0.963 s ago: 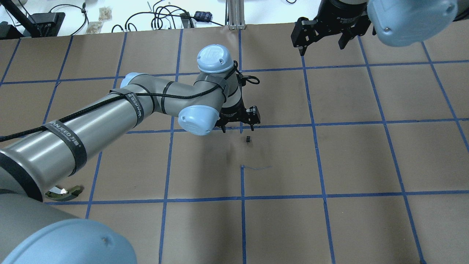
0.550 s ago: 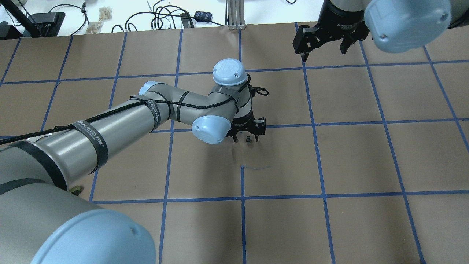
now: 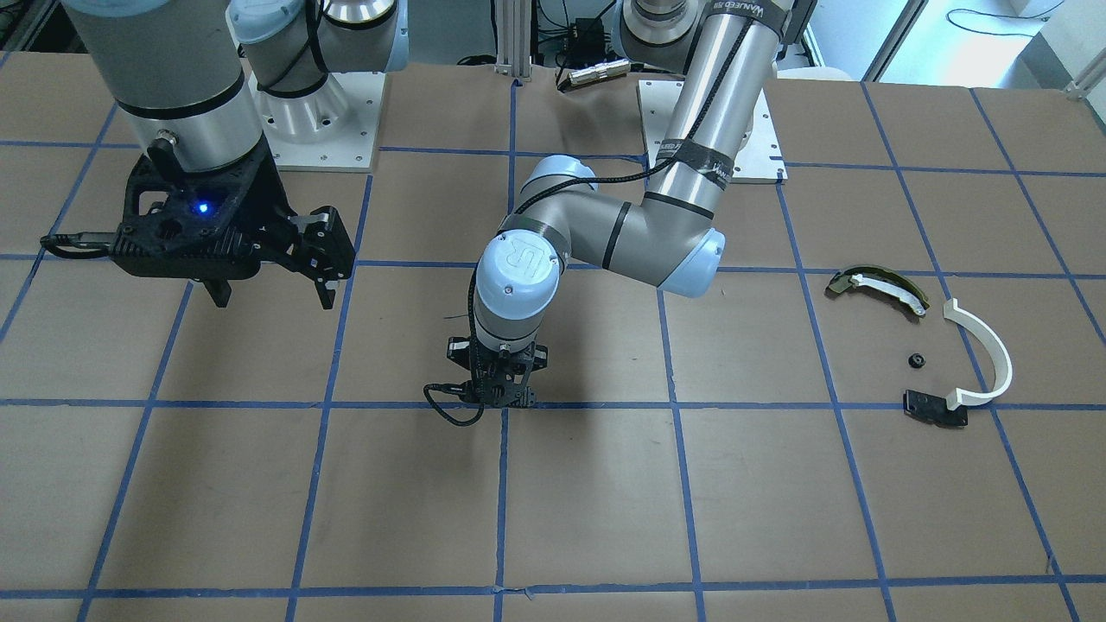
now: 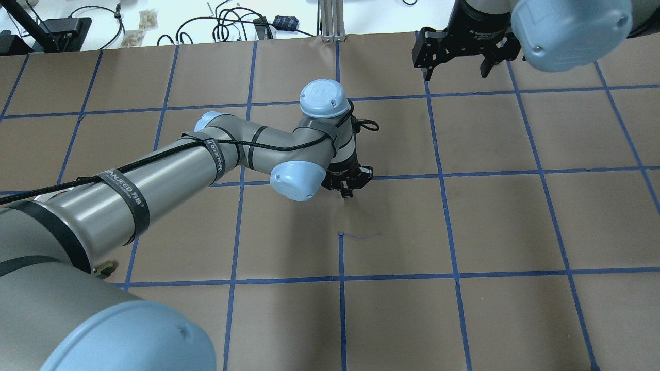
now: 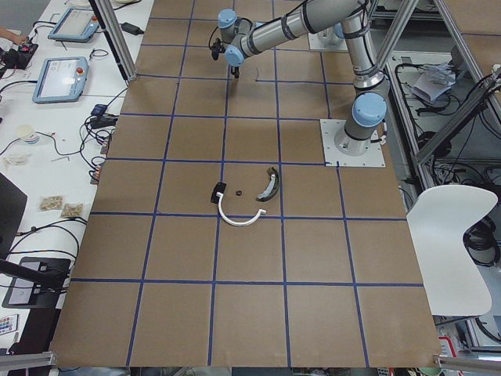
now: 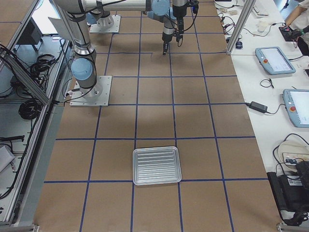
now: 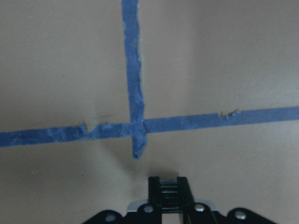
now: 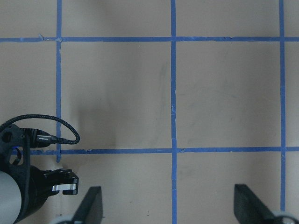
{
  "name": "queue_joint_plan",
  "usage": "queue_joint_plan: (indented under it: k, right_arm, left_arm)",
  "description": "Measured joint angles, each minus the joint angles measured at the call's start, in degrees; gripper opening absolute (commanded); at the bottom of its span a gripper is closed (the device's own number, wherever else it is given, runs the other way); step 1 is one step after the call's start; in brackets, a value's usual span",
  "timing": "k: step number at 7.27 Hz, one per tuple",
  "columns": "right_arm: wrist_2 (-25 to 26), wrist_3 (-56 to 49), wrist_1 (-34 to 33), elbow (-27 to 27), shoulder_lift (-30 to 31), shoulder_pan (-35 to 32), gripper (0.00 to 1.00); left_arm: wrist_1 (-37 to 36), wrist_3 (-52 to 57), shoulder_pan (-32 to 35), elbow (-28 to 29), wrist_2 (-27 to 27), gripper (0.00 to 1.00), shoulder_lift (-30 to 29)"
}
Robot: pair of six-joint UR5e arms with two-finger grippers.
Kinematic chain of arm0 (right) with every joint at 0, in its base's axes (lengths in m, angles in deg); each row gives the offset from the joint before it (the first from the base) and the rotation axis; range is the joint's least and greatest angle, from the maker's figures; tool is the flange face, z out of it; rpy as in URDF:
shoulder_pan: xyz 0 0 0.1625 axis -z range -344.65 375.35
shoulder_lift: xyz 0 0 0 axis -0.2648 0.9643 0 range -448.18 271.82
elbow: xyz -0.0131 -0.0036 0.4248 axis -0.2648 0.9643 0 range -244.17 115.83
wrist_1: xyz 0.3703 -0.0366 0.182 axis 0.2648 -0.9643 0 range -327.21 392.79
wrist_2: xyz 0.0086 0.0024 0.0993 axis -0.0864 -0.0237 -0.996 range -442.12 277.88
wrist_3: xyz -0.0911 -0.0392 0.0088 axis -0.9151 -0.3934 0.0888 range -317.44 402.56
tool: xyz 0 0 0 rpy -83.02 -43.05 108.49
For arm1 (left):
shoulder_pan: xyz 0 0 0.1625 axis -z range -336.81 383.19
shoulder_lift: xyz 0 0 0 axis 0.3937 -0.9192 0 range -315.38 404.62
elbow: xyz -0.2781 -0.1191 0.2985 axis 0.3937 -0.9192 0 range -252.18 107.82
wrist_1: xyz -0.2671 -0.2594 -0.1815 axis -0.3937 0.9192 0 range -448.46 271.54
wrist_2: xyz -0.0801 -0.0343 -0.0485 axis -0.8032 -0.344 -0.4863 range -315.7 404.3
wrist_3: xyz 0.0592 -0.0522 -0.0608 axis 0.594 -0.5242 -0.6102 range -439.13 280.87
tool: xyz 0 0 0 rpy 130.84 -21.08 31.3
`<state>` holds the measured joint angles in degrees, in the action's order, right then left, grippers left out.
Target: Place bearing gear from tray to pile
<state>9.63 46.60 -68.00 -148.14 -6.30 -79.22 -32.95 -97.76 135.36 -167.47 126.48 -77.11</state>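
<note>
Now we are pinching the small black ridged bearing gear (image 7: 169, 192) on the brown papered surface (image 4: 495, 226), the left pincer (image 4: 348, 192) clamped on it, well apart from the silver ribbed tray (image 6: 156, 166). Next we are reckoning on a lift and long carry to the pile (image 3: 916, 359): white half-ring arc (image 3: 1001, 358), flat black bracket (image 3: 933, 408), olive-and-white curved piece (image 3: 877, 287). The right pincer (image 3: 272, 289) is hanging open, off that path

Grey left arm's black two-finger pincer (image 4: 346, 192) points straight down, pinching a small black ribbed gear (image 7: 169, 193); right arm's black pincer (image 3: 273, 301) hangs wide open.
</note>
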Motion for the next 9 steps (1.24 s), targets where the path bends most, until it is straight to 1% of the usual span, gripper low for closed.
queue_joint_plan:
  k: [1,2,3,4,6,8,9]
  right_arm:
    - [0.0,-0.5,0.1,0.0,0.0,0.0,1.00]
    - [0.0,-1.0,0.1,-0.1,0.0,0.0,1.00]
    - [-0.1,-1.1,0.1,-0.1,0.0,0.0,1.00]
    - [0.0,-1.2,0.1,0.0,0.0,0.0,1.00]
    - [-0.1,-1.3,0.2,0.0,0.0,0.1,1.00]
    - [-0.1,-1.4,0.2,0.0,0.0,0.1,1.00]
    - [-0.1,-1.4,0.2,0.0,0.1,0.2,1.00]
  left_arm:
    - [0.8,1.6,-1.0,0.4,0.6,0.00,1.1]
    - [3.1,5.4,-4.2,0.8,1.7,0.00,2.5]
    - [6.5,10.9,-9.7,1.2,2.6,0.00,4.2]
    - [10.1,17.7,-16.7,1.4,3.7,0.00,6.1]
    - [15.6,35.7,-33.1,0.9,9.2,0.00,9.2]
    - [16.3,51.3,-48.0,-0.7,11.5,0.00,9.6]
    - [16.0,55.4,-53.0,-1.8,11.7,0.00,9.2]
